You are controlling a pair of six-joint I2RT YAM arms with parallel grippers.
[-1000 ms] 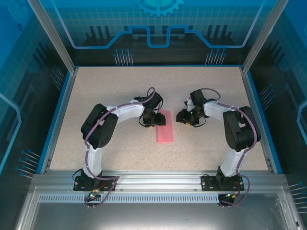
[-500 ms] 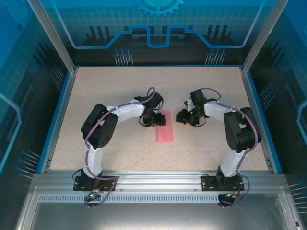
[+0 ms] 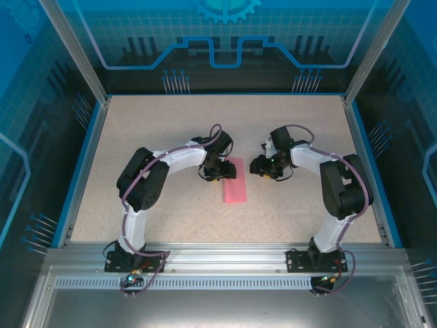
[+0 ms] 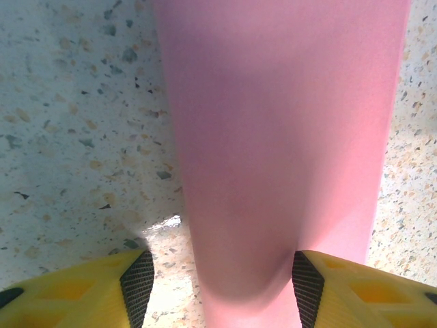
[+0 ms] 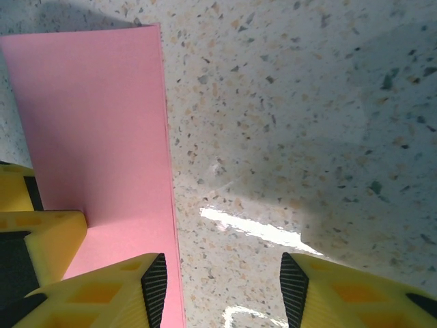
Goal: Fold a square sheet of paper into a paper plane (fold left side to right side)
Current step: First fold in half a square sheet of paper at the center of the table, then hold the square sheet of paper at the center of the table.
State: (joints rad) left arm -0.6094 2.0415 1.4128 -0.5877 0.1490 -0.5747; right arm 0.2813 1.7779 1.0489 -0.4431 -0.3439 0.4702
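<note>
The square sheet of paper (image 3: 234, 181) lies on the table folded in half, a narrow pink rectangle with no pointed paper plane shape to it. My left gripper (image 3: 217, 172) sits low over its far left end. In the left wrist view the pink paper (image 4: 280, 137) runs between the yellow fingers (image 4: 138, 290), and the left gripper (image 4: 217, 290) is open, with table showing beside the paper. My right gripper (image 3: 263, 166) stands just right of the sheet. It is open (image 5: 222, 290), its left finger over the paper's (image 5: 95, 137) right edge and bare table between the pads.
The speckled table (image 3: 171, 130) is ringed by a blue rim (image 3: 89, 157) and dark walls. A yellow finger of the left gripper (image 5: 41, 239) shows at the left edge of the right wrist view, resting on the paper.
</note>
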